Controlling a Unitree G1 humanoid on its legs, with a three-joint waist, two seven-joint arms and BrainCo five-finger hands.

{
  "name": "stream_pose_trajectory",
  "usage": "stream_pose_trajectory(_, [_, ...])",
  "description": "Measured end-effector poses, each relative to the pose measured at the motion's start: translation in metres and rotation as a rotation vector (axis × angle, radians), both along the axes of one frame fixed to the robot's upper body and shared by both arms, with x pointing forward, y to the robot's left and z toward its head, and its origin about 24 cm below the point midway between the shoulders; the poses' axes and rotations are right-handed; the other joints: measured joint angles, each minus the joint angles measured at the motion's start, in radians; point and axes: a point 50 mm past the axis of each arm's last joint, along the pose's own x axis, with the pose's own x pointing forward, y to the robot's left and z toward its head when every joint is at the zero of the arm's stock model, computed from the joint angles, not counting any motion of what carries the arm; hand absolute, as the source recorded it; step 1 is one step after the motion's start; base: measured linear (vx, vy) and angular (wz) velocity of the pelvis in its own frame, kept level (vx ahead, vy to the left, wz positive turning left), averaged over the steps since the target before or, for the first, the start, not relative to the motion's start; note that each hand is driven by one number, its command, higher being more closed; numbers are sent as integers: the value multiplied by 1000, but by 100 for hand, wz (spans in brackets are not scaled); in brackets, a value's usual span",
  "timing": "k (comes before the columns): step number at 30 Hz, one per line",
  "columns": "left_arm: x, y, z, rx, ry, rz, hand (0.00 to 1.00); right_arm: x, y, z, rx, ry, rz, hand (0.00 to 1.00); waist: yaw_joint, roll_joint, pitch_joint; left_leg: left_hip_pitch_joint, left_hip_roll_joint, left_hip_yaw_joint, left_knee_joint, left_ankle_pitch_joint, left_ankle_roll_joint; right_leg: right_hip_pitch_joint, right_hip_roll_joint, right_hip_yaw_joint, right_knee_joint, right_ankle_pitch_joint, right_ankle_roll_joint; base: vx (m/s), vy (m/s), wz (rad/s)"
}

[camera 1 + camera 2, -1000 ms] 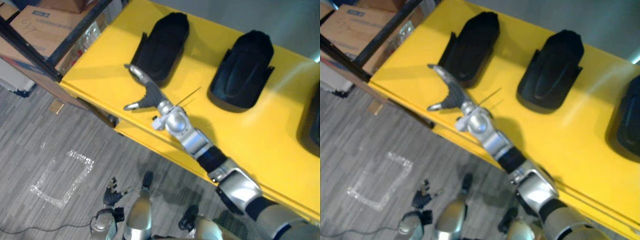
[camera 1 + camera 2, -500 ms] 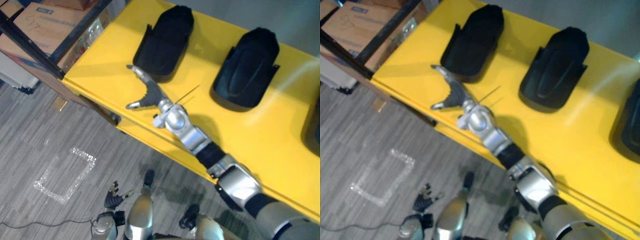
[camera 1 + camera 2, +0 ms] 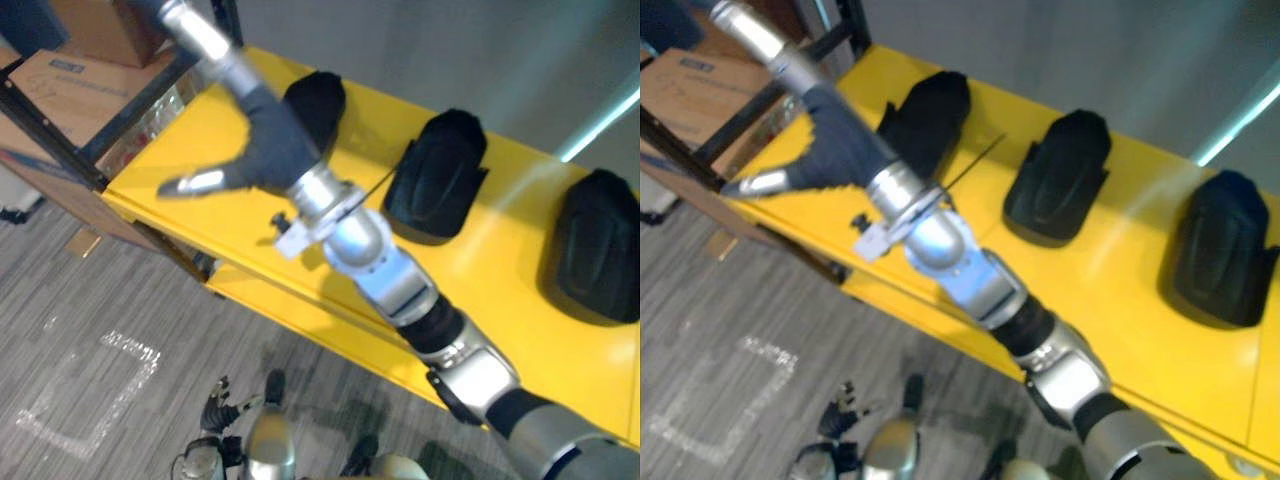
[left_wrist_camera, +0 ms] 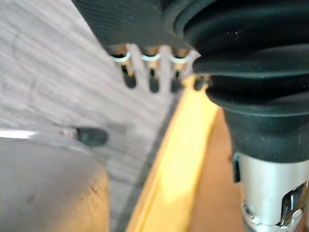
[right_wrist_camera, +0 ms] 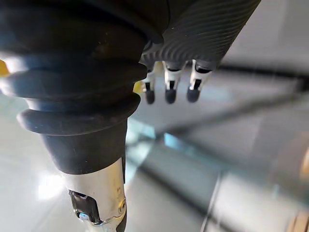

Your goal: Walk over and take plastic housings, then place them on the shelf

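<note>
- The right hand [image 3: 265, 150] has its silver, dark-tipped fingers [image 5: 167, 87] straight and its thumb splayed wide; they hold nothing.
- Half a second ago this hand lay low over the front part of the yellow shelf, just short of the nearest housing. Now it is lifted well above the shelf and swung toward the shelf's left end, with the arm raised behind it.
- The whole picture has also shifted between those moments, so the camera has moved and part of the change is the head's, not the hand's.
- Judged from this, the hand has let go of nothing and taken nothing in that half-second. The lift reads as a pull-away from the shelf, though one moment cannot settle whether more housings are to come.
- The left hand [image 4: 149, 72] hangs low over the grey ribbed carpet floor [image 3: 90, 340], its fingers straight and holding nothing.
- Three black moulded plastic housings lie apart in a row on the glossy yellow shelf [image 3: 480, 270]: the left housing [image 3: 925, 120], the middle housing [image 3: 437, 172] and the right housing [image 3: 597, 245].
- Each is a matt, hollow, rounded shell, domed at one end and stepped at the sides.
- The shelf top is smooth and hard, so the housings would slide easily on it.
- Brown cardboard boxes [image 3: 60, 85] sit behind a dark metal rack frame [image 3: 40, 140] beside the shelf's left end.
</note>
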Motion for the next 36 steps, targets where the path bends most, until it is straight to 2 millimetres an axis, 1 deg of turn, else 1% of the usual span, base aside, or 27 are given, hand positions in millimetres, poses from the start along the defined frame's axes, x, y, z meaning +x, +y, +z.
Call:
stream_pose_trajectory(3, [-8,2,-7,6,38,13,0,11,-20,-9,-14,29,-78,0,-24,3,-34,13,16,43,-1,-5,0,-1,14,40,-28,29,-6,-70,8,-42])
stream_pose_trajectory(5, [-15,4,-13,8,83,26,0,16,-33,-17,-34,58,-110,0,-50,1,-69,16,26,66,-1,-6,0,-3,27,63,-53,48,-9,-65,-9,-31])
stream_pose_trajectory(7, [-20,9,-16,8,109,63,0,19,-40,-19,-70,57,-125,0,-61,-3,-83,29,37,97,-1,-6,-1,-7,34,94,-62,60,-14,-48,-8,-46])
stream_pose_trajectory(9, [-25,13,-20,4,134,90,0,23,-55,-20,-113,44,-181,0,-76,-9,-109,31,45,122,-1,-6,-1,-16,41,119,-74,73,-15,-37,-8,-44])
stream_pose_trajectory(11, [-34,20,-24,-21,169,178,0,29,-89,-15,-142,22,-307,0,-97,-27,-125,47,52,155,-1,-8,-3,-16,47,155,-90,93,-17,-23,1,-42])
stream_pose_trajectory(12, [-37,22,-25,-27,184,199,0,29,-100,-12,-144,11,-344,0,-104,-32,-128,51,53,163,-1,-8,-3,-17,48,164,-93,97,-15,-29,4,-43])
stream_pose_trajectory(13, [-44,26,-28,-40,217,242,0,26,-124,-4,-149,-25,-428,0,-120,-40,-134,58,54,180,-1,-8,-4,-17,49,179,-101,106,-16,-28,9,-51])
stream_pose_trajectory(14, [-53,28,-31,-46,256,273,0,20,-149,7,-140,-70,-509,0,-129,-47,-140,71,57,207,-2,-12,-8,-21,51,207,-106,115,-17,-27,10,-55])
stream_pose_trajectory(15, [-57,30,-32,-49,276,290,0,15,-162,14,-127,-95,-544,0,-135,-49,-141,77,58,219,-2,-14,-9,-22,52,219,-108,118,-16,-15,8,-59])
stream_pose_trajectory(16, [-66,32,-35,-55,318,315,0,3,-187,27,-103,-148,-616,0,-155,-54,-147,84,59,239,-2,-17,-12,-25,53,238,-113,125,-14,-8,3,-43])
stream_pose_trajectory(17, [-71,33,-36,-57,337,326,0,-4,-200,33,-90,-172,-657,0,-163,-55,-154,87,60,249,-2,-18,-13,-31,54,252,-115,128,-14,-3,4,-58])
stream_pose_trajectory(18, [-83,33,-39,-67,377,356,0,-16,-223,42,-65,-211,-733,0,-181,-56,-169,96,62,273,-2,-22,-17,-38,55,278,-120,136,-15,16,7,-61])
stream_pose_trajectory(19, [-93,33,-41,-75,412,373,0,-27,-246,48,-49,-231,-824,0,-199,-53,-184,107,64,296,-2,-26,-20,-40,57,299,-121,138,-15,26,3,-59])
stream_pose_trajectory(20, [-99,33,-42,-78,428,384,0,-32,-256,48,-47,-234,-870,0,-207,-51,-195,112,65,302,-2,-28,-21,-44,59,308,-120,139,-16,33,-4,-49])
stream_pose_trajectory(21, [-109,33,-43,-85,453,408,0,-41,-274,45,-39,-224,-945,0,-230,-44,-220,117,69,322,-2,-32,-25,-53,64,325,-120,139,-16,36,-10,-44])
stream_pose_trajectory(22, [-117,33,-44,-88,474,421,0,-48,-295,37,-4,-185,-1013,0,-248,-39,-239,126,74,334,-3,-35,-31,-55,67,339,-120,139,-17,35,-9,-47])
stream_pose_trajectory(24, [-121,32,-44,-93,485,443,0,-59,-333,13,85,-79,-1127,0,-267,-36,-257,146,81,360,-3,-40,-36,-54,72,363,-119,136,-15,15,-5,-39])
stream_pose_trajectory(25, [-122,31,-45,-103,483,462,0,-67,-357,-10,141,13,-1202,0,-285,-34,-266,151,81,367,-3,-42,-37,-56,73,369,-119,130,-21,-14,0,-26])
stream_pose_trajectory(26, [-122,30,-45,-108,483,462,0,-74,-372,-29,182,83,-1248,0,-293,-33,-268,153,80,374,-3,-47,-39,-56,73,374,-117,129,-21,-26,7,-19])
stream_pose_trajectory(27, [-122,30,-45,-109,483,462,0,-78,-380,-43,211,132,-1277,0,-299,-33,-269,155,80,378,-2,-50,-42,-55,73,382,-117,130,-20,-43,18,-18])
stream_pose_trajectory(28, [-122,29,-45,-111,483,460,0,-88,-392,-73,270,227,-1337,0,-314,-26,-273,158,76,382,-2,-58,-43,-55,70,386,-117,131,-19,-37,29,-18])
stream_pose_trajectory(29, [-120,28,-45,-111,482,455,0,-96,-401,-106,312,341,-1383,0,-317,-22,-275,165,71,389,-2,-64,-39,-54,66,390,-117,131,-18,-28,32,-17])
stream_pose_trajectory(30, [-120,27,-46,-109,483,448,0,-100,-404,-123,331,408,-1403,0,-317,-19,-277,168,69,396,-2,-66,-37,-54,66,393,-117,132,-17,-15,32,-17])
stream_pose_trajectory(32, [-119,25,-46,-111,486,436,0,-115,-407,-186,412,641,-1451,0,-317,-16,-279,168,59,405,-2,-69,-33,-59,59,407,-117,134,-14,-14,32,-12])
stream_pose_trajectory(34, [-118,24,-46,-113,495,434,0,-118,-400,-215,427,755,-1449,0,-316,-15,-279,168,52,407,-2,-72,-29,-61,50,411,-117,135,-12,-6,52,-4])
stream_pose_trajectory(35, [-116,24,-46,-121,495,447,0,-118,-391,-242,397,883,-1430,0,-315,-14,-279,168,44,407,-2,-74,-25,-60,46,411,-117,135,-11,2,48,1])
stream_pose_trajectory(36, [-115,24,-46,-126,495,453,0,-118,-387,-253,386,938,-1413,0,-313,-14,-279,168,41,407,-2,-75,-24,-60,42,410,-117,134,-10,12,55,4])
